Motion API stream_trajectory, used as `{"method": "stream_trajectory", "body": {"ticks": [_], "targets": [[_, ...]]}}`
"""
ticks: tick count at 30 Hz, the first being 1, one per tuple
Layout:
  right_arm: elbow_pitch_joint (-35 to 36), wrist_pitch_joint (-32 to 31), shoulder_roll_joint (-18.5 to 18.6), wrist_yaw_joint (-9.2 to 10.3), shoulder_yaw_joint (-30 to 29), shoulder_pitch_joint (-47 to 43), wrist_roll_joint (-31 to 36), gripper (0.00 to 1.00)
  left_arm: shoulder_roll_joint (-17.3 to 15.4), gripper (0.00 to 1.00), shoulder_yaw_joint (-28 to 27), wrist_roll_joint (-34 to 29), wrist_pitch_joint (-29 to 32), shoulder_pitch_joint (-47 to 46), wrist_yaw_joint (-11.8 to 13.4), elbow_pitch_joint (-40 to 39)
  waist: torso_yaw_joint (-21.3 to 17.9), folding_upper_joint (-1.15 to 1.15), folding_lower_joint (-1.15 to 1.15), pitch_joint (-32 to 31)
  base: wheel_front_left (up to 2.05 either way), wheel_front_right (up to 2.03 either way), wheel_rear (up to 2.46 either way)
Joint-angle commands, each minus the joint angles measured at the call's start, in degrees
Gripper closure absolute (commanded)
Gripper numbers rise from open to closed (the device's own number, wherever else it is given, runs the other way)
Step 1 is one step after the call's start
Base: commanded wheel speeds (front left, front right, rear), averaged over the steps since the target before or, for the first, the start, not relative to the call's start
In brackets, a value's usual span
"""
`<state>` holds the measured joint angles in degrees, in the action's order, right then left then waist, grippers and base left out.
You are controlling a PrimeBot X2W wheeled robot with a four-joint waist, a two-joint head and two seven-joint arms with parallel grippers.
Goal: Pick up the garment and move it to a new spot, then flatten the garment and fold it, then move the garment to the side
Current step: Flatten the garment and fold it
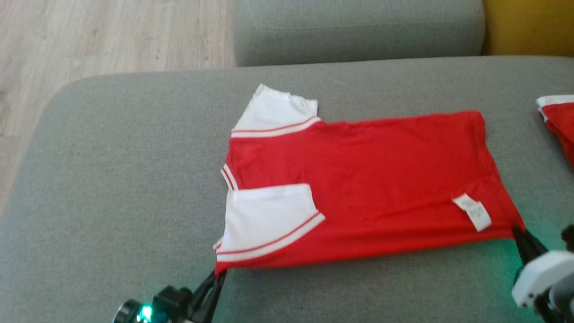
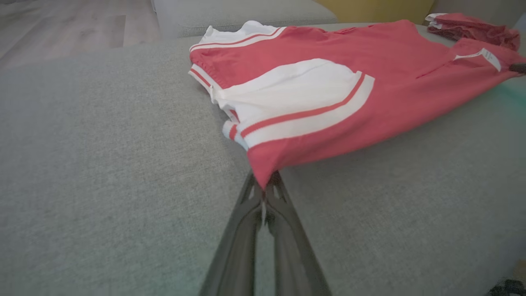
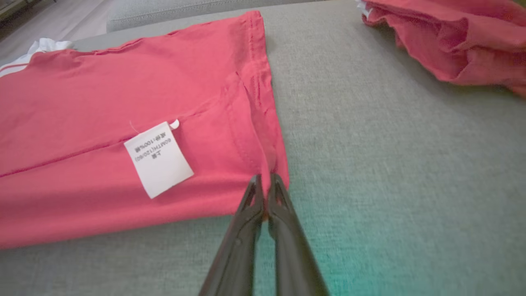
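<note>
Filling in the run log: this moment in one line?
left gripper: shut on red-and-white fabric shirt | right gripper: shut on shirt hem | surface: grey cushion

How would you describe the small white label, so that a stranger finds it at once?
On the grey cushion lies a flat red shirt. Near the corner pinched by the right gripper sits the label. Unlike the striped white sleeves at the other end, it is a tiny printed rectangle.

Red garment (image 1: 367,179), white sleeves (image 1: 264,220) with red stripe; white tag (image 1: 473,211); grey cushion (image 1: 112,202); second red garment (image 1: 560,121) right; pale wood floor (image 1: 89,36).
</note>
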<state>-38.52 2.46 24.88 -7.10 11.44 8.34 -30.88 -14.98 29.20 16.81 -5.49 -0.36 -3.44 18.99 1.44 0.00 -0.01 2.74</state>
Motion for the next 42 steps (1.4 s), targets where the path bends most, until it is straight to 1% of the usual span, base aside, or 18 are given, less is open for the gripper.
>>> {"method": "stream_trajectory", "body": {"ticks": [1,6,12,23,25,26,28,30,31,32,33,34,35,36,42], "targets": [[2.2,0.1,2.8,-0.39,-0.1,-1.7,-0.7,1.0,-1.6,1.0,-2.0,0.6,0.3,0.2,0.8,-2.7,0.2,0.0,0.01,-0.9,0.0,0.0,0.0],[4.6,-0.3,2.5,-0.39,-2.3,-6.2,-0.7,1.0,-2.1,1.0,-1.4,1.4,1.7,3.2,1.2,-5.0,0.5,0.0,0.01,-2.1,0.0,0.0,0.0],[6.9,-1.4,1.8,-0.39,-4.6,-9.1,0.5,1.0,-2.7,1.0,-1.0,1.9,2.8,4.8,1.3,-6.3,0.5,0.0,0.01,-2.4,0.0,0.0,0.0],[11.4,-4.6,0.1,-0.39,-9.1,-12.0,3.6,1.0,-2.9,1.0,0.2,3.0,5.3,6.0,1.5,-8.4,0.5,0.0,0.01,-1.7,0.0,0.0,0.0],[11.9,-5.3,-0.3,-0.39,-9.6,-12.4,3.9,0.95,-3.0,1.0,0.3,2.9,5.4,5.9,1.6,-8.5,0.6,0.0,0.01,-1.6,0.0,0.0,0.0],[12.1,-5.5,-0.5,-0.39,-9.8,-12.6,4.1,0.9,-3.0,1.0,0.3,2.9,5.4,5.8,1.6,-8.5,0.6,0.0,0.01,-1.6,0.0,0.0,0.0],[12.4,-5.9,-0.7,-0.39,-10.1,-12.9,4.3,0.85,-3.1,1.0,0.4,2.9,5.5,5.6,1.7,-8.6,0.6,0.0,0.01,-1.6,0.0,0.0,0.0],[12.8,-6.3,-0.9,-0.39,-10.5,-13.2,4.4,0.75,-3.2,1.0,0.4,2.9,5.5,5.5,1.8,-8.6,0.6,0.0,0.01,-1.6,0.0,0.0,0.0],[12.9,-6.6,-1.0,-0.39,-10.8,-13.3,4.5,0.6,-3.3,1.0,0.5,2.9,5.5,5.5,1.8,-8.6,0.6,0.0,0.01,-1.6,0.0,0.0,0.0],[13.1,-6.9,-1.1,-0.39,-11.0,-13.5,4.6,0.34,-3.3,1.0,0.5,2.9,5.5,5.5,1.9,-8.6,0.5,0.0,0.01,-1.5,0.0,0.0,0.0],[13.4,-7.1,-1.2,-0.39,-11.2,-13.6,4.8,0.0,-3.3,1.0,0.5,3.0,5.6,5.4,1.9,-8.6,0.5,0.0,0.01,-1.5,0.0,0.0,0.0],[13.7,-7.3,-1.3,-0.39,-11.6,-13.7,5.0,0.0,-3.3,0.96,0.5,3.0,5.6,5.3,1.9,-8.6,0.4,0.0,0.01,-1.4,0.0,0.0,0.0],[14.0,-7.4,-1.4,-0.39,-12.0,-13.9,5.2,0.0,-3.3,0.52,0.5,3.0,5.7,5.1,2.0,-8.5,0.3,0.0,0.01,-1.4,0.0,0.0,0.0],[14.4,-7.6,-1.5,-0.39,-12.3,-14.1,5.3,0.0,-3.4,0.0,0.5,3.0,5.8,4.9,2.1,-8.4,0.1,0.0,0.01,-1.3,0.0,0.0,0.0],[19.6,-7.1,-2.5,-0.39,-14.9,-14.6,7.1,0.0,-4.0,0.0,-0.7,2.6,5.9,1.0,2.6,-10.1,-1.2,0.0,0.01,-0.2,0.0,0.0,0.0]]}}
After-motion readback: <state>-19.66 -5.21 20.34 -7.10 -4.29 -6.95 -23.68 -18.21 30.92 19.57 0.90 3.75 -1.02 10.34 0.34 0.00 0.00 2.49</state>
